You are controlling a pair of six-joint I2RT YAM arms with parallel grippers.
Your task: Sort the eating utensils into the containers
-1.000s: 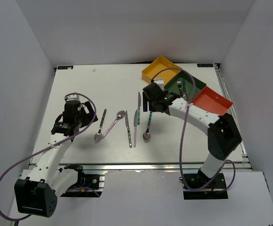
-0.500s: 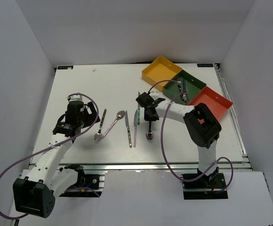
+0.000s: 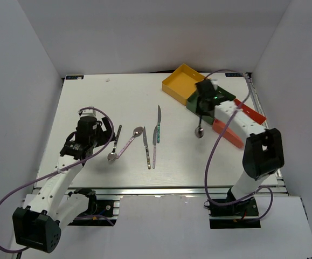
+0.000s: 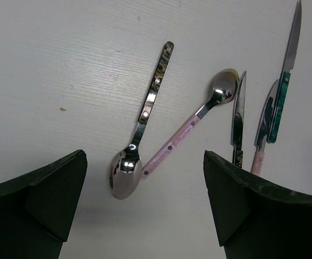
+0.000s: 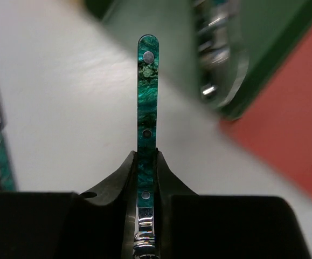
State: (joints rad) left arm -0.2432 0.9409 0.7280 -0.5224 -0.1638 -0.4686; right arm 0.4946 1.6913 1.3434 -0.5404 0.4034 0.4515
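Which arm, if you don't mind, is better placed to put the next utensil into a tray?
Right. The right end effector is shut on the teal spoon, held up beside the green tray. The left end effector hangs open over two spoons on the table, far from it.

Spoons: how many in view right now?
3. On the table: patterned-handled spoon and pink-handled spoon. The teal-handled spoon hangs in the right gripper. The right arm covers part of the green tray, so more may be hidden.
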